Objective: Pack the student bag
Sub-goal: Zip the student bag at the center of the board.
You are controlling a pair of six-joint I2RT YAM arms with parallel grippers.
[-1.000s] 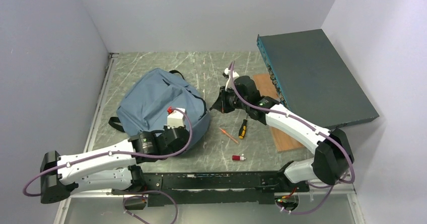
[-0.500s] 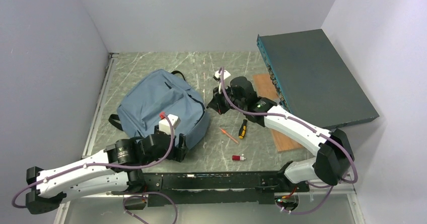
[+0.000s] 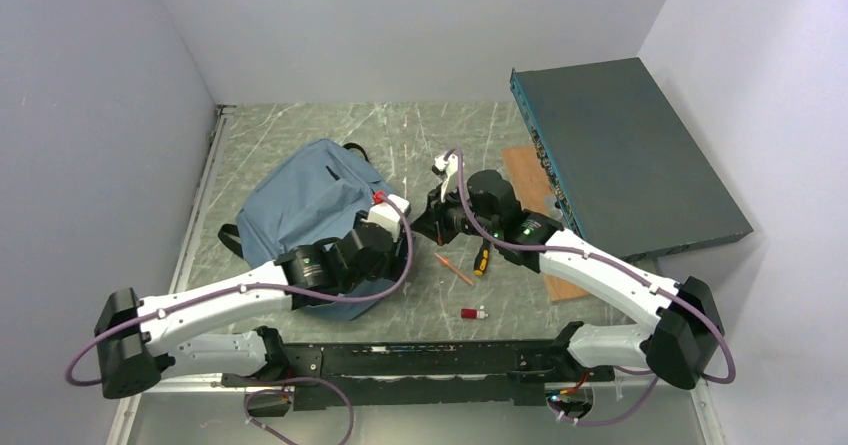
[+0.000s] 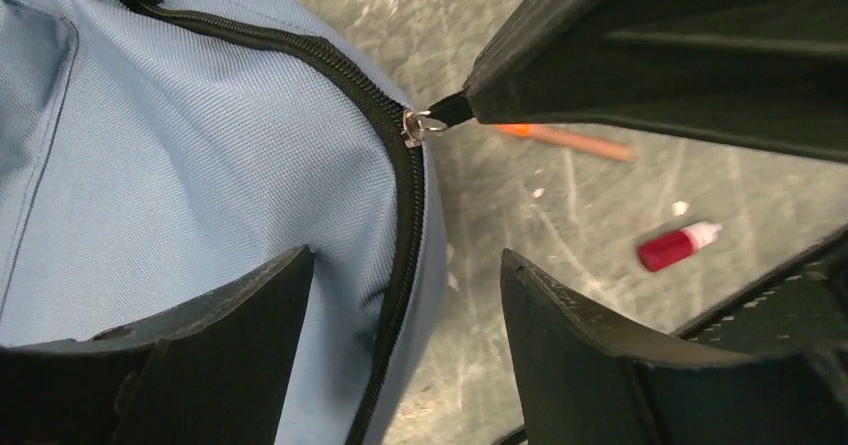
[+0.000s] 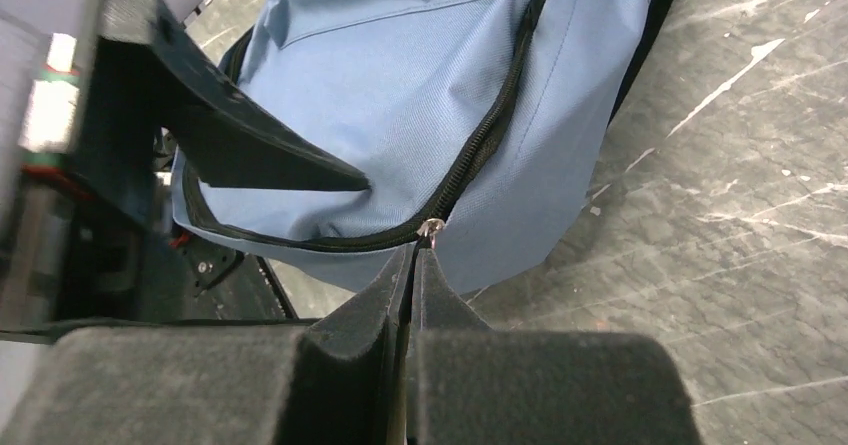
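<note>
Student bag (image 3: 305,200): lies flat on the table (image 3: 300,125), at ten o'clock from table centre. Its main zipper (image 4: 405,195) is partly open, and I judge nothing is packed yet.

Left gripper (image 4: 405,265): change noted. A second ago it was shut over the bag. It has since spread wide and holds nothing, its fingers straddling the zipper seam at the bag's four o'clock corner.

Right gripper (image 5: 415,255): unchanged, clamped tight on the zipper pull (image 5: 431,229) at the bag's three o'clock.

Meaning: I judge the left has let go to re-grip the fabric, so the right can draw the bag open.

Screwdriver (image 3: 482,256), pencil (image 3: 455,268) and small red bottle (image 3: 474,313): loose at four o'clock of the bag.

Writing: no brand or label readable in any view
</note>
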